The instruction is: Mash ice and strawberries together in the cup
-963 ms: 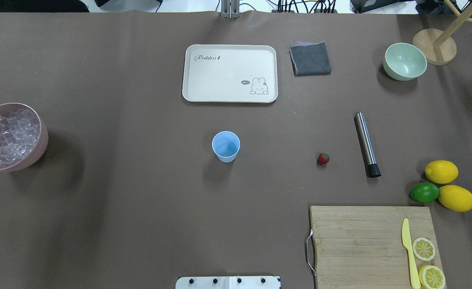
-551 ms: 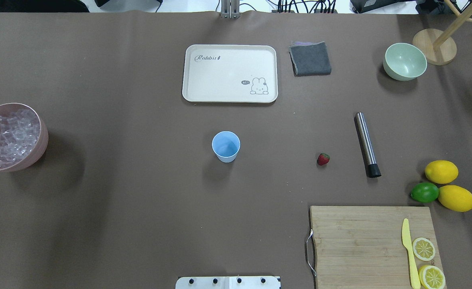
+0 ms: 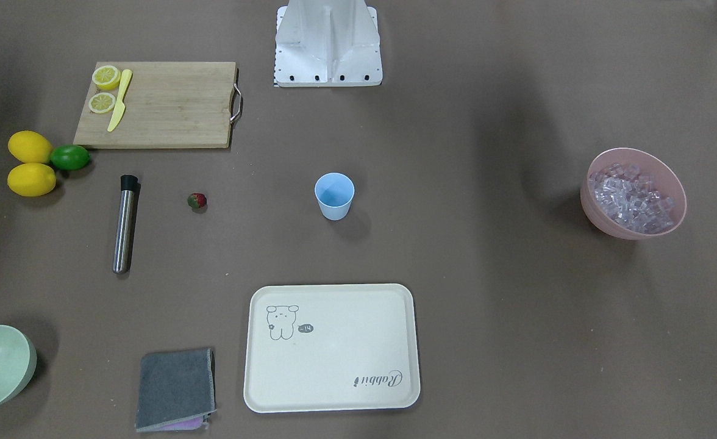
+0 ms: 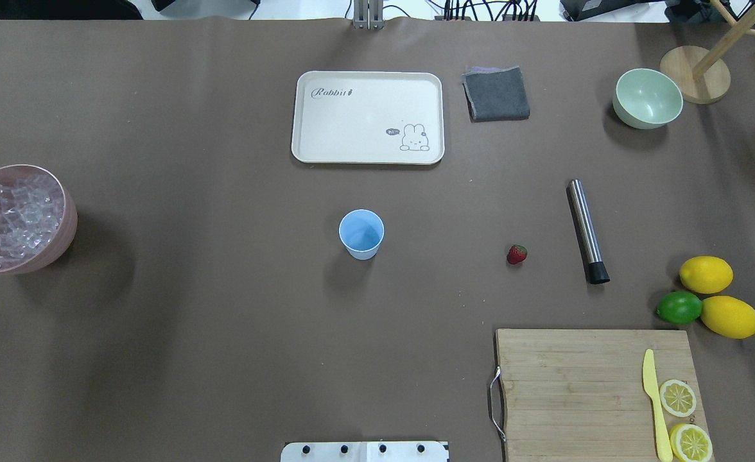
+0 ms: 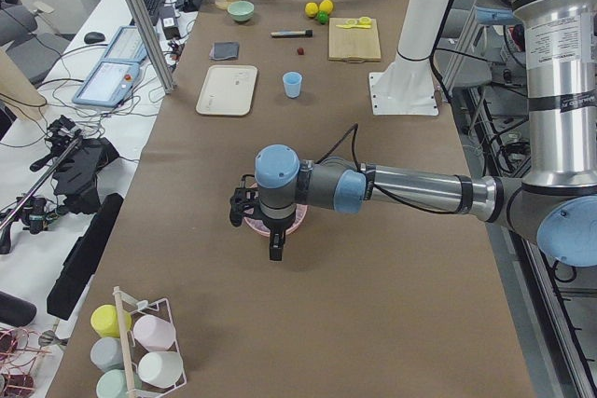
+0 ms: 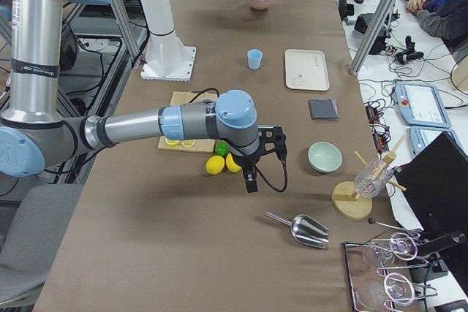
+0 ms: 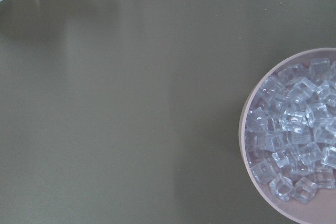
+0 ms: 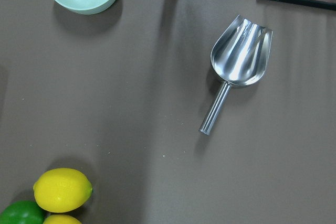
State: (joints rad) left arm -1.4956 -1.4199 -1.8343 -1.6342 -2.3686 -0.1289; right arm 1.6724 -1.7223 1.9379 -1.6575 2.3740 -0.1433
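Both the left gripper (image 5: 277, 245) and right gripper (image 6: 251, 180) hover, opening impossible to tell; cup (image 4: 361, 233) stands upright.

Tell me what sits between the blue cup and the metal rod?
Only the strawberry, lying nearer the rod than the cup; the overhead view shows it best.

The cream tray (image 4: 364, 122) carries the word "Rabbit" in script near one corner.
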